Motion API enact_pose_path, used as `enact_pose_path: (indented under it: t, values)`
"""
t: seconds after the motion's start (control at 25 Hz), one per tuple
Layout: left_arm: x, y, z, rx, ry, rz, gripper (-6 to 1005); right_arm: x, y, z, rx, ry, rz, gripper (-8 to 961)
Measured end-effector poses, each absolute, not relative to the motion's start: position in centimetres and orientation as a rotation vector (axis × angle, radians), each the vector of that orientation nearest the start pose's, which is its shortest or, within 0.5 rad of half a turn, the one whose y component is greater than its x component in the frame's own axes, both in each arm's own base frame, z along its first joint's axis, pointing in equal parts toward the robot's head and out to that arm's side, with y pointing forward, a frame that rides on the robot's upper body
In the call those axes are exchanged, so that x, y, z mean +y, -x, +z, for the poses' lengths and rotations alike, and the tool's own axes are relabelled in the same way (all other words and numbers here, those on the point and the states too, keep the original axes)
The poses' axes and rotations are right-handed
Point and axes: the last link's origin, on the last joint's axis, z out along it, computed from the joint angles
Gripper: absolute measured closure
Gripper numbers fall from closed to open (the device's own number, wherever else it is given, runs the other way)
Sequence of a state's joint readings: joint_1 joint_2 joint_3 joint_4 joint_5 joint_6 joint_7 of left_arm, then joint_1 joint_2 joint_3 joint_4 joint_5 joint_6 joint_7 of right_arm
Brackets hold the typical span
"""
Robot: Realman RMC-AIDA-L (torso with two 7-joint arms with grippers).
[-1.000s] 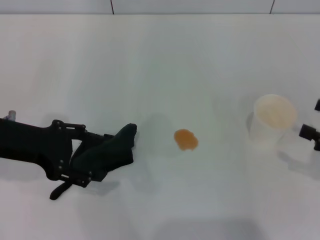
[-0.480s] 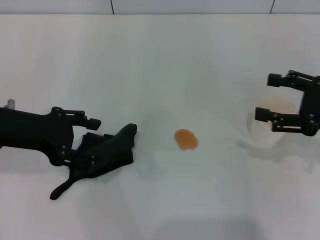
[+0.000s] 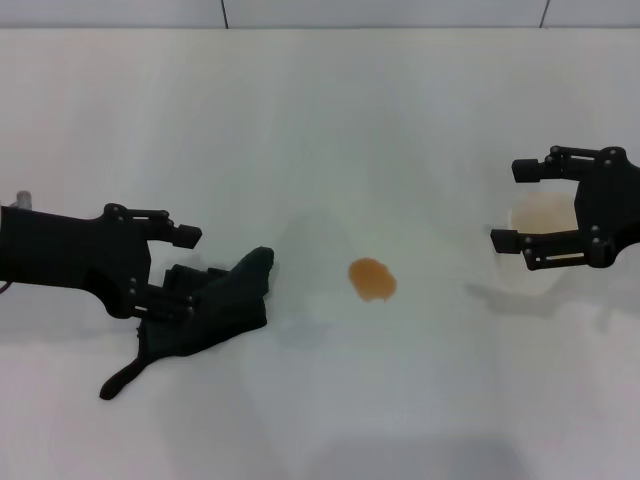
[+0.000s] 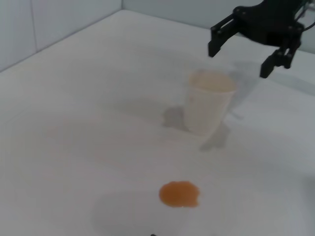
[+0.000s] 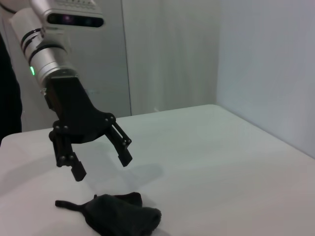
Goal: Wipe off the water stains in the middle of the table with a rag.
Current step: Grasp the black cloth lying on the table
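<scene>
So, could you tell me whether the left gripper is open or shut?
Open: the left gripper hangs above the rag, fingers spread apart.

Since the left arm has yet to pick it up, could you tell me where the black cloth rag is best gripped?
Probably from above, on the bunched middle hump of the black cloth rag. It lies crumpled on the white table, so the folds offer the open left gripper fingers most to pinch; the thin tail is too slack.

I see a pale, see-through cup (image 3: 542,240) standing upright on the right side of the tabletop (image 3: 320,130), orange tinted at its mouth. Behind runs a grey wall (image 3: 380,12) with dark seams.
</scene>
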State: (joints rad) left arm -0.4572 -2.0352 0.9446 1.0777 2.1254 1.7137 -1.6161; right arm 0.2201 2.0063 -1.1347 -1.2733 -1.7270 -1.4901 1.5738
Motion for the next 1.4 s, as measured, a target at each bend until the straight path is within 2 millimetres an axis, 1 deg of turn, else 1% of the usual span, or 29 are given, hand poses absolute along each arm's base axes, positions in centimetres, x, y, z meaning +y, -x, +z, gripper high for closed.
enact_pose_path:
  t: [0.2,0.4,0.56,0.72,0.96,1.4]
  values:
    - [32.2,24.7,4.0,-0.485,2.949,-0.182,119,30.4,-22.8,5.8,0.269,2.724,0.492,92]
    - [32.9,25.2,3.9,-0.519,2.933,-0.062,120,30.5,-22.5,5.1,0.266,2.74,0.49,91]
    - [33.3,25.5,3.0,-0.519,2.922,-0.005,120,30.5,-22.2,4.5,0.28,2.752,0.495,91]
    - [33.6,26.1,1.4,-0.553,2.929,0.039,119,30.4,-21.9,4.1,0.291,2.764,0.495,91]
    - [33.5,26.1,0.0,-0.552,2.949,0.036,119,30.4,-21.6,3.8,0.294,2.778,0.496,91]
    - [33.2,26.4,-0.4,-0.594,2.943,0.017,119,30.4,-21.6,3.8,0.294,2.78,0.496,92]
